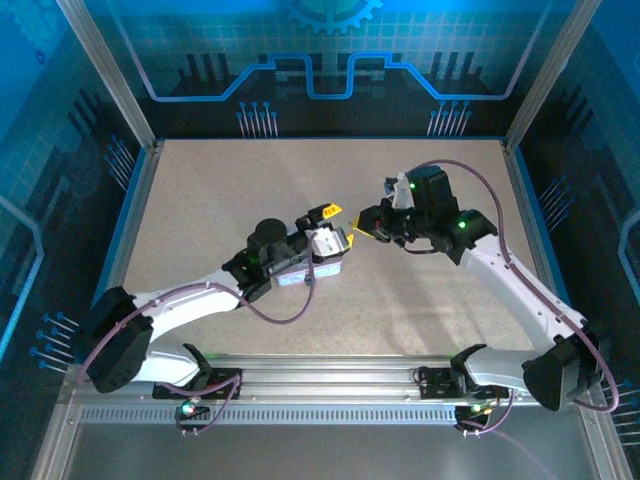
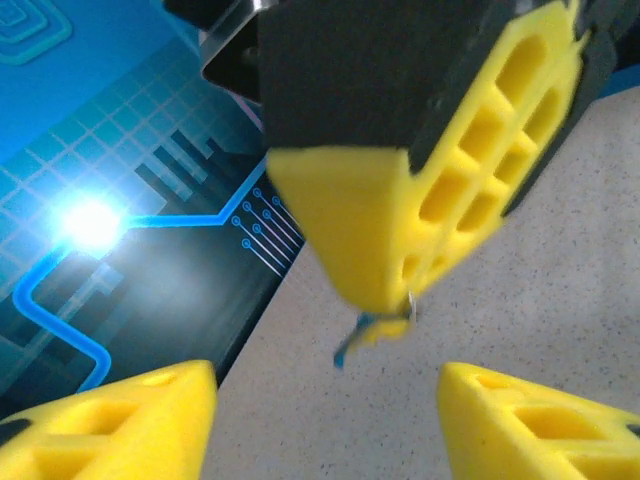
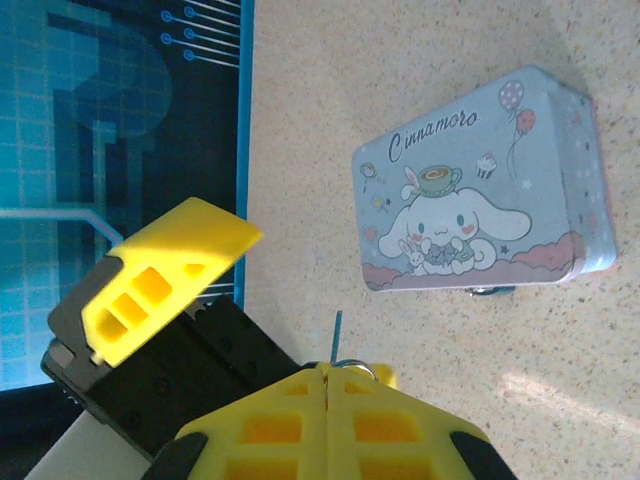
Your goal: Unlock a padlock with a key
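Observation:
My right gripper (image 3: pixel 328 372) is shut on the key (image 3: pixel 336 332); its thin blade and a small silvery ring poke out past the yellow fingertips. In the left wrist view the same key (image 2: pixel 372 330) hangs from the right gripper (image 2: pixel 375 300), just above and between my left gripper's (image 2: pixel 325 405) spread yellow fingers (image 2: pixel 120 420), which hold nothing. From above, the left gripper (image 1: pixel 338 226) and right gripper (image 1: pixel 363 228) meet tip to tip at mid-table. The padlock's dark body and a small metal loop (image 3: pixel 487 291) show at the edge of the tin (image 3: pixel 480 200).
The pale blue cartoon-printed tin (image 1: pixel 300 275) lies flat under the left wrist. Speckled beige tabletop (image 1: pixel 250 180) stretches around both arms. Blue-patterned walls (image 1: pixel 320 70) and aluminium posts enclose the back and sides.

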Tool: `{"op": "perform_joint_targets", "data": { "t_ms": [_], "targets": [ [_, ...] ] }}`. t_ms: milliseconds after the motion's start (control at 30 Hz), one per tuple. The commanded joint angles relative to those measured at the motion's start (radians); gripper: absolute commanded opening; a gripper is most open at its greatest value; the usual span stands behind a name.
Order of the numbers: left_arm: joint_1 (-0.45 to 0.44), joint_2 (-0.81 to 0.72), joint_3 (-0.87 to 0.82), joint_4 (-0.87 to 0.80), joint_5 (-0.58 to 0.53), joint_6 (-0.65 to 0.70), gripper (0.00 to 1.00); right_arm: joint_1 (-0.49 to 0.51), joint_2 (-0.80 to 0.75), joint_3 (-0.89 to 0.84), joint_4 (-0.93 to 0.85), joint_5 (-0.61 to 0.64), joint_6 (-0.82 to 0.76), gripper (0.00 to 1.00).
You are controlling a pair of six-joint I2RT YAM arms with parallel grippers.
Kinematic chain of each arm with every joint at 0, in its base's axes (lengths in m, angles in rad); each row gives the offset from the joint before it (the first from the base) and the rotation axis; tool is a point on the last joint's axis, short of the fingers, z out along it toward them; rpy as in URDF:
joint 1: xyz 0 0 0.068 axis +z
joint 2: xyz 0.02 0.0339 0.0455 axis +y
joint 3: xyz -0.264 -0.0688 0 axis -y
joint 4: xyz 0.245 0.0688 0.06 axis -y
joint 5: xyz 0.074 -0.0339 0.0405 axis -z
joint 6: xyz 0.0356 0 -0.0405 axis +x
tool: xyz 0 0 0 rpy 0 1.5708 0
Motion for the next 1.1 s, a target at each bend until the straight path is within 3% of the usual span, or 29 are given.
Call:
{"op": "perform_joint_targets", "data": {
  "t_ms": [0, 167, 267, 367, 533, 767, 1067],
  "targets": [
    [0.013, -0.086, -0.052, 0.029, 0.019, -0.139, 0.69, -0.027, -0.059, -0.045, 0.097, 0.024, -0.046, 0.00],
    [0.043, -0.202, -0.083, -0.043, -0.012, -0.439, 0.82, -0.053, -0.123, -0.132, 0.295, 0.029, -0.090, 0.00],
    [0.096, -0.246, -0.042, -0.150, -0.028, -0.777, 0.88, -0.057, -0.151, -0.185, 0.458, 0.024, -0.119, 0.00],
    [0.173, -0.236, 0.008, -0.254, 0.026, -1.099, 0.88, -0.058, -0.160, -0.215, 0.570, 0.021, -0.177, 0.00],
    [0.223, -0.189, 0.014, -0.137, 0.150, -1.430, 0.87, -0.058, -0.142, -0.250, 0.725, -0.018, -0.227, 0.00],
    [0.233, -0.076, 0.159, -0.063, 0.355, -1.695, 0.83, -0.037, -0.118, -0.255, 0.792, -0.049, -0.223, 0.00],
    [0.227, 0.021, 0.186, 0.102, 0.398, -1.822, 0.71, -0.001, -0.094, -0.239, 0.788, -0.060, -0.211, 0.00]
  ]
}}
